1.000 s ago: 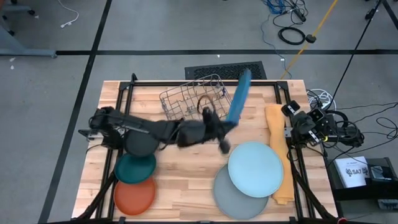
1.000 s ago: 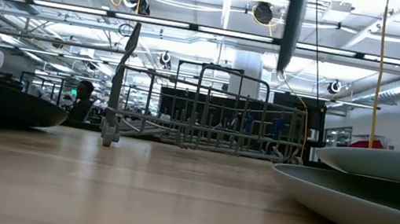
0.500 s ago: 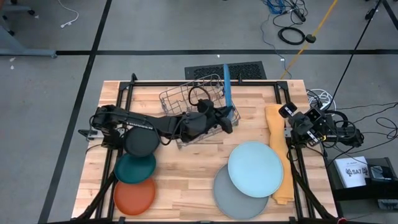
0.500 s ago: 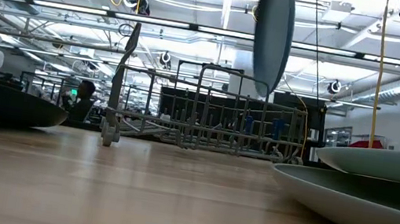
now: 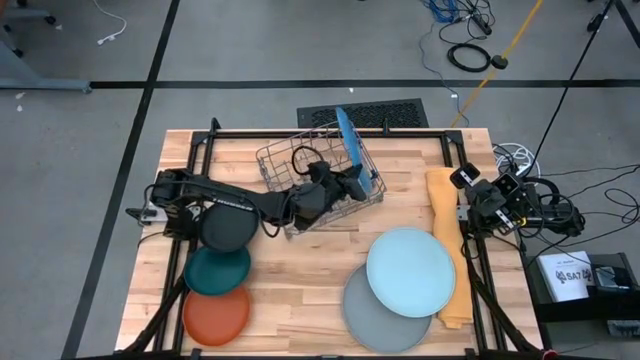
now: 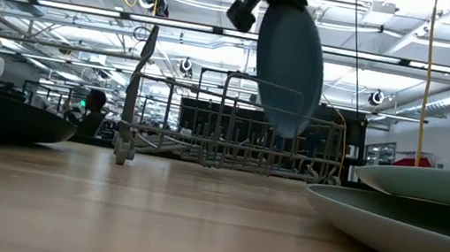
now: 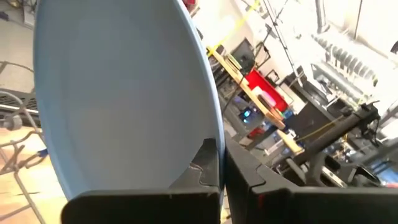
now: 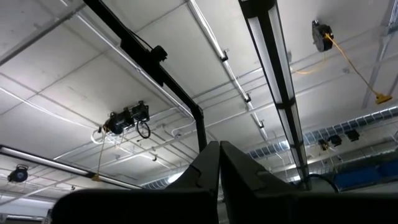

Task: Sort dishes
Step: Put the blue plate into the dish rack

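The wooden surface (image 5: pixel 300 270) stood on a grey floor under a ceiling of pipes and lights. The left gripper (image 5: pixel 352 183), jaws pinching the mid blue plate (image 5: pixel 347 140), held it on edge above the wire rack (image 5: pixel 290 160) near the far edge. The right gripper (image 8: pixel 219 163), jaws pressed together, sat at the right edge. Black (image 5: pixel 226 228), teal (image 5: pixel 217 270) and orange (image 5: pixel 216 313) plates lined the left edge; light blue (image 5: pixel 411 272) overlapped grey (image 5: pixel 375 315) beside the yellow cloth (image 5: pixel 447 240). The middle lay bare.

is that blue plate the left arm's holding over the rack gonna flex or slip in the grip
Probably stiff: the mid blue plate stands on edge over the wire rack without visibly sagging, pinched at its rim by the left gripper. Its smooth face could let it swivel. It seems light, since a rim pinch holds it.
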You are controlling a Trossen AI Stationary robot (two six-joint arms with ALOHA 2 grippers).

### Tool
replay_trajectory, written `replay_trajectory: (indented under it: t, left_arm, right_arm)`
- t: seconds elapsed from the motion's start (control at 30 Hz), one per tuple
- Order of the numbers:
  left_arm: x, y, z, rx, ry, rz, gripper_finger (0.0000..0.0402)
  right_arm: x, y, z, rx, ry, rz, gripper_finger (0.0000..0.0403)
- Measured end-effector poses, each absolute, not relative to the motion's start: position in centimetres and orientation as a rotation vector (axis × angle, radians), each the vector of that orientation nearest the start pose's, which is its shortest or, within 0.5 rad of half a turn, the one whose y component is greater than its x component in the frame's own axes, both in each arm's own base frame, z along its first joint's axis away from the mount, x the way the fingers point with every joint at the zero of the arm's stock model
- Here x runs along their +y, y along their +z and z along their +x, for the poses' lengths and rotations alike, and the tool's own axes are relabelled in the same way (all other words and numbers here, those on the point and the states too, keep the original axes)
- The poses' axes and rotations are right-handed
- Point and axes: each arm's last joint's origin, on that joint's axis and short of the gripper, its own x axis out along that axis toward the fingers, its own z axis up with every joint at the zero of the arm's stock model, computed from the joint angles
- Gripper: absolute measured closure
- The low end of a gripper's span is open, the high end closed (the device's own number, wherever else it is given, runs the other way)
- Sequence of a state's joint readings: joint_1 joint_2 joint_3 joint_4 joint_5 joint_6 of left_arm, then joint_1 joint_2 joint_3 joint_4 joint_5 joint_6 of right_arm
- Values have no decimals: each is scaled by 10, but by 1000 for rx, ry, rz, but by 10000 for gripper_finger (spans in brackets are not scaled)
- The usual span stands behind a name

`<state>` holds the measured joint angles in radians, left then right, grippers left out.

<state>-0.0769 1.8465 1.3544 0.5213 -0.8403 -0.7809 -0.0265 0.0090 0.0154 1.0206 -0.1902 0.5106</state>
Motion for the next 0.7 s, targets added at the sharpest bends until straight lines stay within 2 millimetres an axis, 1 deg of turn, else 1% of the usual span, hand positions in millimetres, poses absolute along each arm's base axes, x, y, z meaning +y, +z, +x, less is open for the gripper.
replay_trajectory:
  t: [0.1,0.23,0.43,0.53,0.7]
  left_arm:
    - [-3,291,422,-350,708,-780,401]
    - [4,283,420,-336,724,-795,401]
    - [7,282,420,-334,732,-794,401]
    - [9,277,423,-341,735,-828,401]
    - [10,256,430,-313,758,-880,401]
  right_arm:
    - [4,250,50,-957,404,353,396]
    - [4,250,50,-958,401,353,396]
    - [4,250,51,-959,396,351,396]
    - [4,250,51,-959,393,348,396]
    - [4,249,51,-953,392,349,396]
